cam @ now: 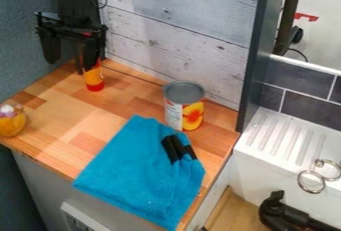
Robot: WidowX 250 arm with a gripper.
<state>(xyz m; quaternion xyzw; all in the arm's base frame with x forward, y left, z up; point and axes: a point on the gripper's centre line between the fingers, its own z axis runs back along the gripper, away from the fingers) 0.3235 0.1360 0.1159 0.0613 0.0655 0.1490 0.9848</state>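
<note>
Gripper [70, 65]: While the arm [71, 1] enters from the top edge at the upper left, the black gripper hangs downward over the rear corner of the counter [50, 110]; its fingers [51, 50] are spread apart.
Bottle [94, 77]: Upright on the counter at the rear, orange-yellow with a red lower end, located directly at the gripper and partly hidden behind it. Contact between the two cannot be determined.
Can [184, 106]: Upright near the counter's rear edge, grey top, label with a yellow-orange fruit picture.
Cloth [136, 168]: Blue, laid flat and folded over the front of the counter, its upper end just beside the can.
Black strips [174, 148]: Positioned on the cloth, near its upper right edge.
Yellow object [12, 124]: Rounded, white and purple at the top, at the counter's left end, well apart from the can.
Wall panel [180, 26]: Light grey planks, behind the counter.
Sink unit [259, 153]: White, ridged on top, to the right of a dark upright post [256, 51]; metal rings [311, 181] at its front edge.
Black fitting [283, 214]: Curved, at lower right.
</note>
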